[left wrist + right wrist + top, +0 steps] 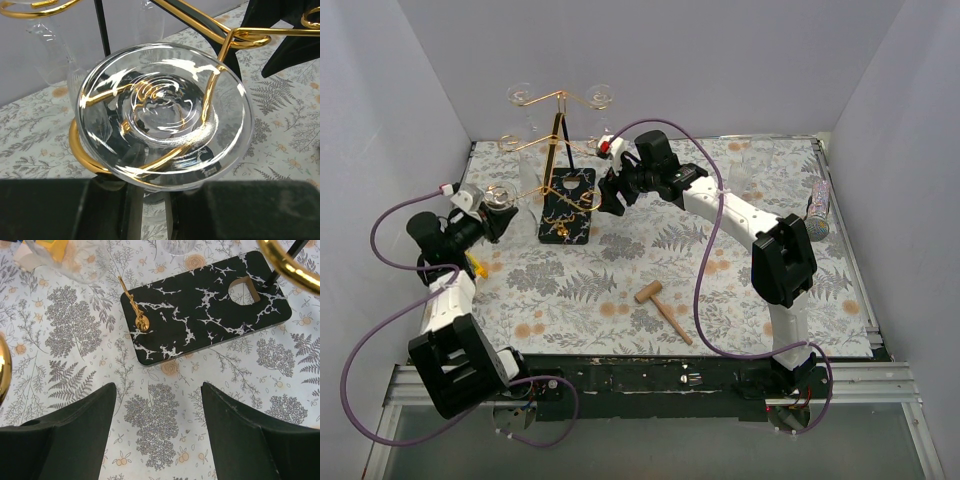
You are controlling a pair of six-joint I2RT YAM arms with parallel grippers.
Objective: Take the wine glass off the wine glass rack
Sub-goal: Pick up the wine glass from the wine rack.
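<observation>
Now, step: unhooking.
Left gripper (498, 212): nearly closed, apparently on wine glass (165, 115) stem.
Position: hung on low arm of wine glass rack (557, 150).
Right gripper (157, 435): wide open, empty, over rack base.
Next: slide foot outward.

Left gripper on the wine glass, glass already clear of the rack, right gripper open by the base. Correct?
No. The foot of the wine glass rests on a gold wire arm of the wine glass rack, as the left wrist view shows. The rest stands.
</observation>
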